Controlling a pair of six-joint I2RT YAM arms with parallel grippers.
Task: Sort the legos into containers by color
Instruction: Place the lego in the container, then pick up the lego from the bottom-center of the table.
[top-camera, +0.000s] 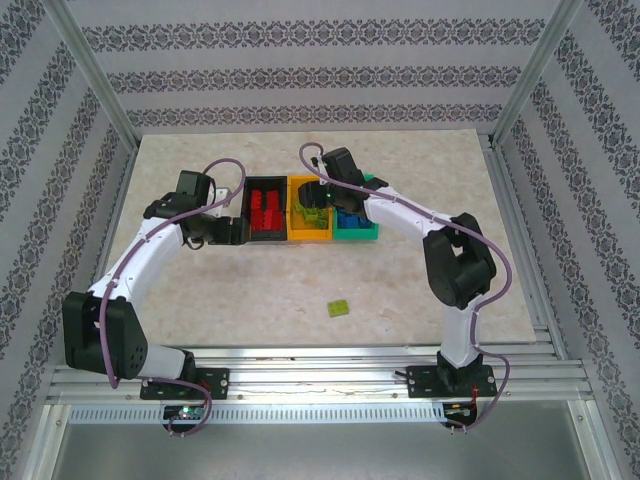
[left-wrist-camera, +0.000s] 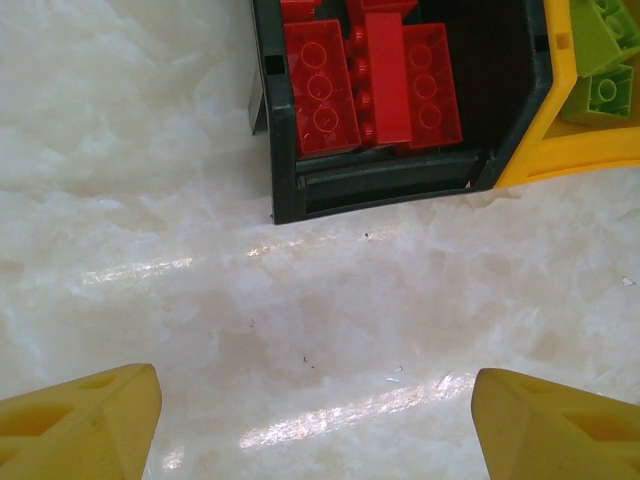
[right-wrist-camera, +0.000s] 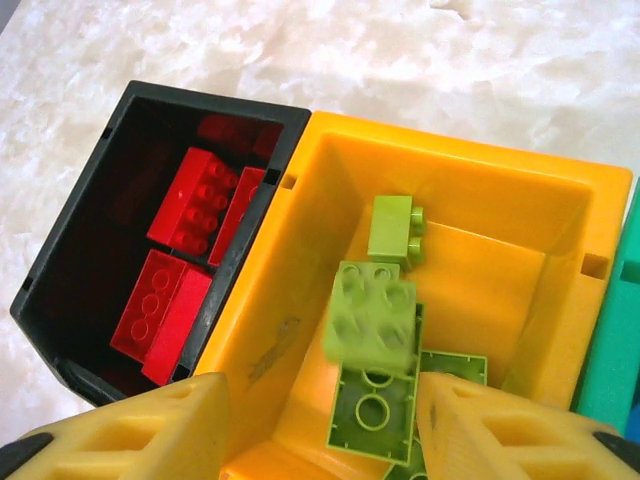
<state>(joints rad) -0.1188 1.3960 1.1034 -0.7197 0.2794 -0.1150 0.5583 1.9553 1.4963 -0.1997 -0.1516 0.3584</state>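
My right tool (right-wrist-camera: 322, 400) gapes downward over the orange-yellow bin (right-wrist-camera: 480, 190), a studs-up lime brick (right-wrist-camera: 370, 315) loose beneath. Left tool (left-wrist-camera: 315, 405) spread, empty.

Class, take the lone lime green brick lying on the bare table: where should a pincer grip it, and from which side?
Probably best: grip the lime green brick across two opposite side walls, coming straight down from above. It lies flat and slightly skewed, so turn the pincer to match.
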